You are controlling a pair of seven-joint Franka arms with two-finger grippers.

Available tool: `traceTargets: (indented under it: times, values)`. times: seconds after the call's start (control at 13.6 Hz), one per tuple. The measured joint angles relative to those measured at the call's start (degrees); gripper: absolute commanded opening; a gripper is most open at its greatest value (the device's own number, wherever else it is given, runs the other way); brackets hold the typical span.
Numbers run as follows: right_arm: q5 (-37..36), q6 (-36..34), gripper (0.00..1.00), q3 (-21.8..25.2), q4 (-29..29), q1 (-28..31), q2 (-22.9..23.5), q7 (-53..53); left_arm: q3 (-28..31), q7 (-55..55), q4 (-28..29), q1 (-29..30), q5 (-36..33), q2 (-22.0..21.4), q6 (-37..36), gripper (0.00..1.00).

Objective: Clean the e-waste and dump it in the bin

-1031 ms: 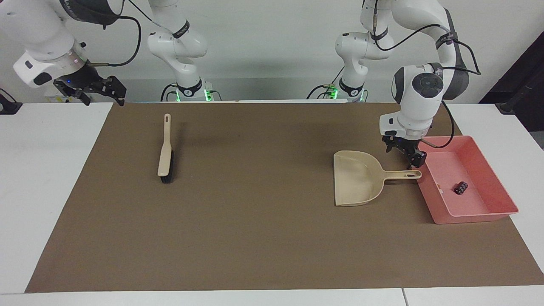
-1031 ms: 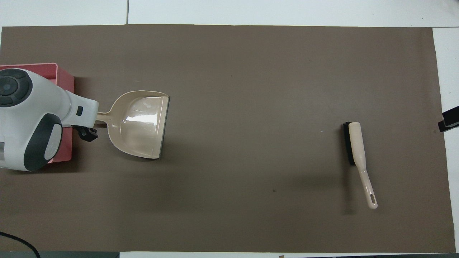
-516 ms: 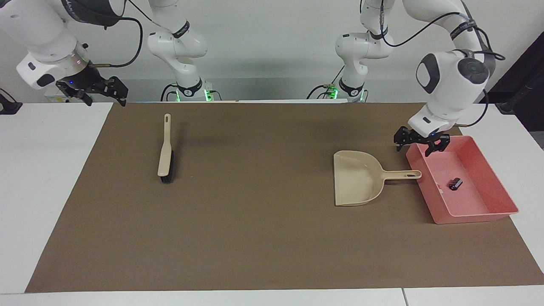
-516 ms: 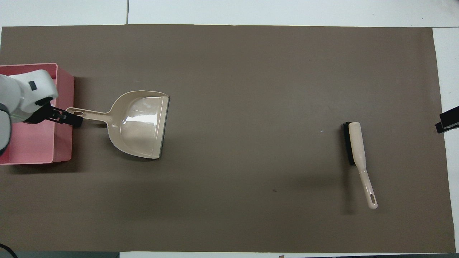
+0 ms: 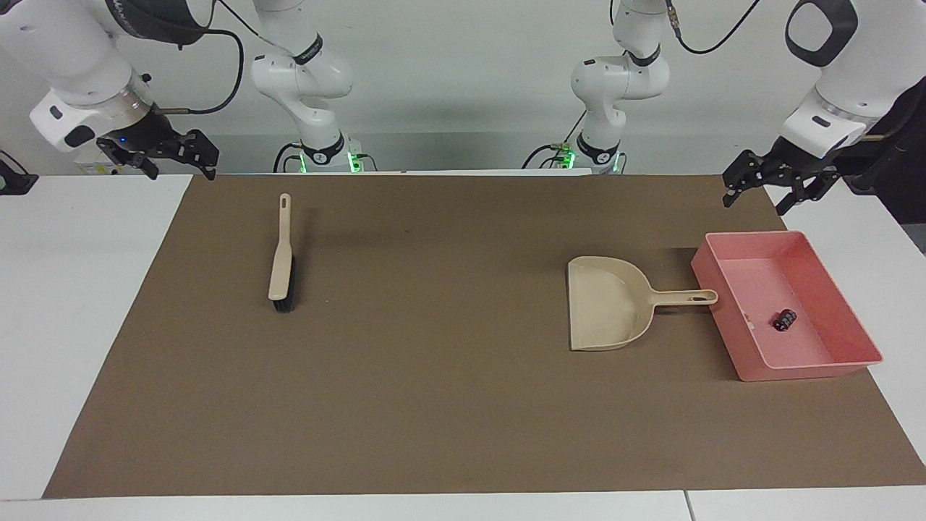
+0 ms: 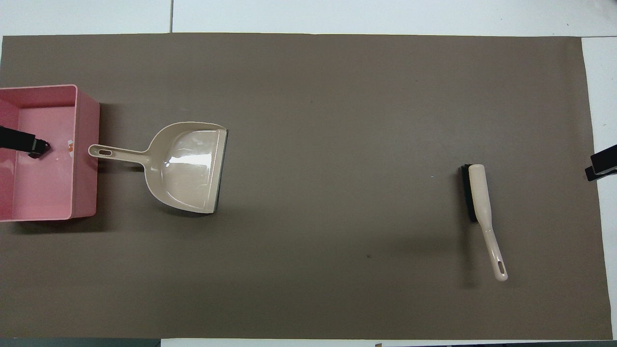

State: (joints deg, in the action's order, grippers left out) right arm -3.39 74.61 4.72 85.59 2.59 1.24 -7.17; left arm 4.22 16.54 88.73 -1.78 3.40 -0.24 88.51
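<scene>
The bin is a shallow pink tray at the left arm's end of the brown mat, also seen in the overhead view. One dark stubby piece of e-waste lies on the bin's floor. My left gripper hangs open and empty in the air high above the bin. From overhead only the tip of the left gripper shows, over the bin. My right gripper waits open and empty, raised over the table at the right arm's end, and reaches the overhead view's edge.
A beige dustpan lies flat on the mat, its handle end touching the bin's wall. A beige brush with black bristles lies toward the right arm's end. The brown mat covers most of the white table.
My left gripper has risen from beside the dustpan handle to high above the bin. The dustpan, bin and right arm have stayed put.
</scene>
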Motion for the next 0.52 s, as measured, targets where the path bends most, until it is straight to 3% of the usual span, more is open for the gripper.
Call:
traceTargets:
  times: [0.52]
  values:
    - [0.0,0.0,0.99,0.0,0.0,0.0,0.0,0.0,-0.6,-8.5,0.6,-0.2,-0.6,-1.6,-3.9,0.98]
